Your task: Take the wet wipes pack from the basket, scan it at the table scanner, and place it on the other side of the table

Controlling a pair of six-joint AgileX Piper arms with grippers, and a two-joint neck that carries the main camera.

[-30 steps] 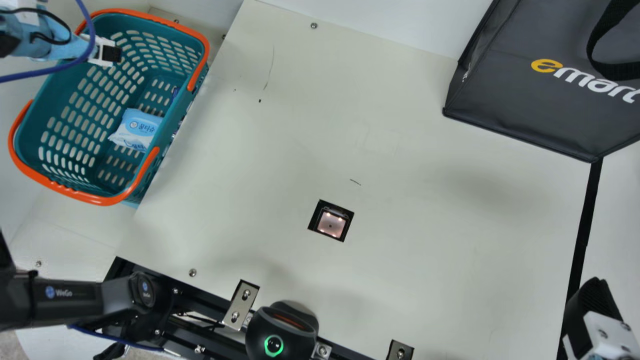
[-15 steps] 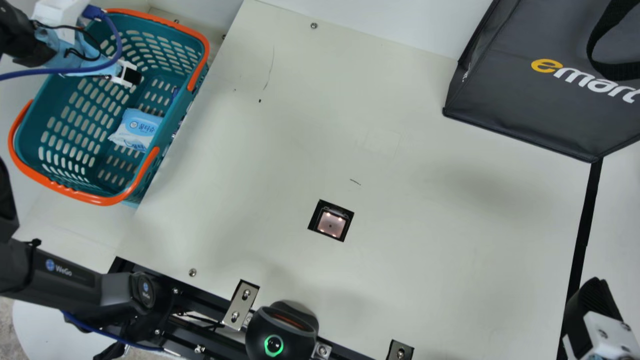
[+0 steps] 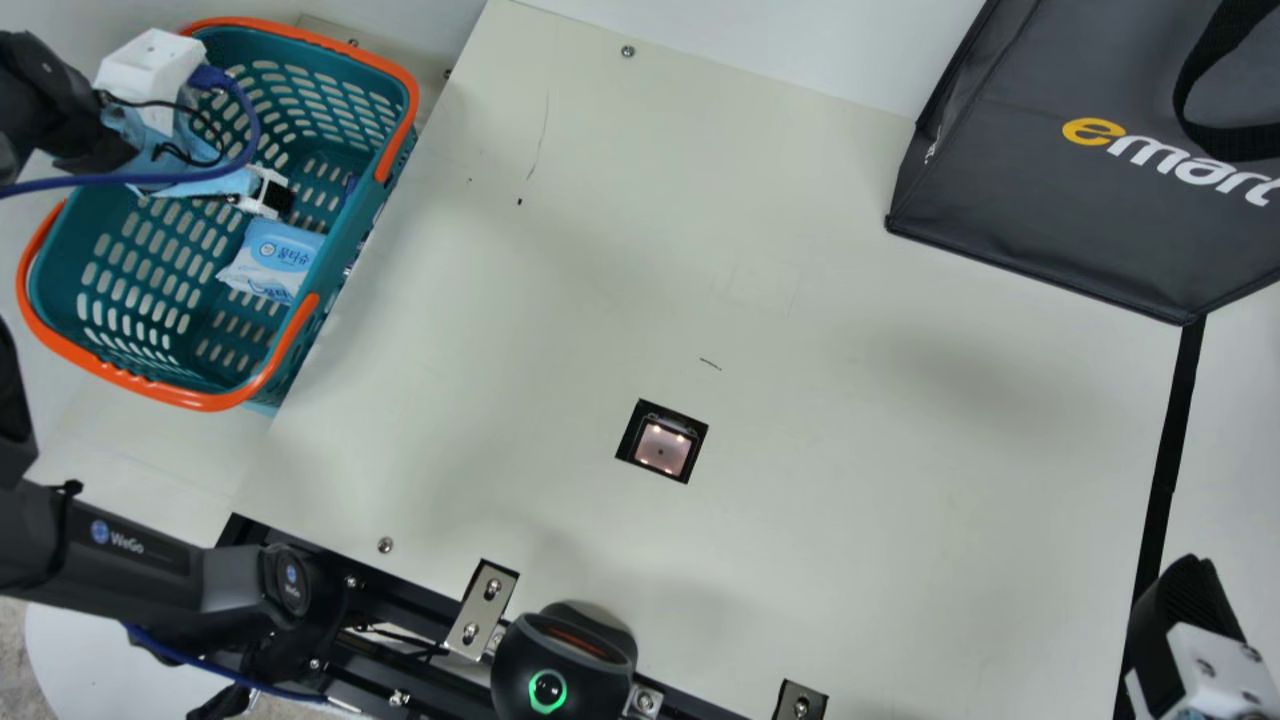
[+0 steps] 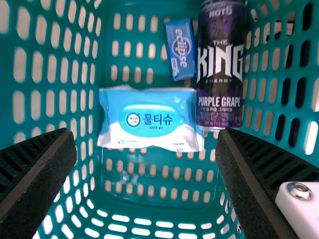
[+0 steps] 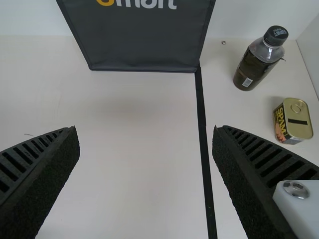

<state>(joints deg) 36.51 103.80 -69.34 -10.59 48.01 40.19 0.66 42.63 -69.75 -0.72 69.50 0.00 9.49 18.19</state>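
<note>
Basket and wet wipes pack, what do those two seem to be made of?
The basket looks like molded plastic with a slight sheen: stiff teal walls, regularly slotted. The wet wipes pack looks like thin, slightly glossy plastic film, going by its creased edges and soft bulges; a foil layer inside can't be ruled out.

Purple can [image 4: 220, 69], blue packet [image 4: 180, 50], dark bag [image 3: 1050, 220], bottle [image 5: 256, 64], tin [image 5: 294, 121]

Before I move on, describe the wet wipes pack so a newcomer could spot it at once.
Find the teal basket with orange handles, beside the table at the main view's left. Inside lies the wipes pack, a light blue and white pouch. It is flat, unlike the purple can, and paler and larger than the small blue packet.
</note>
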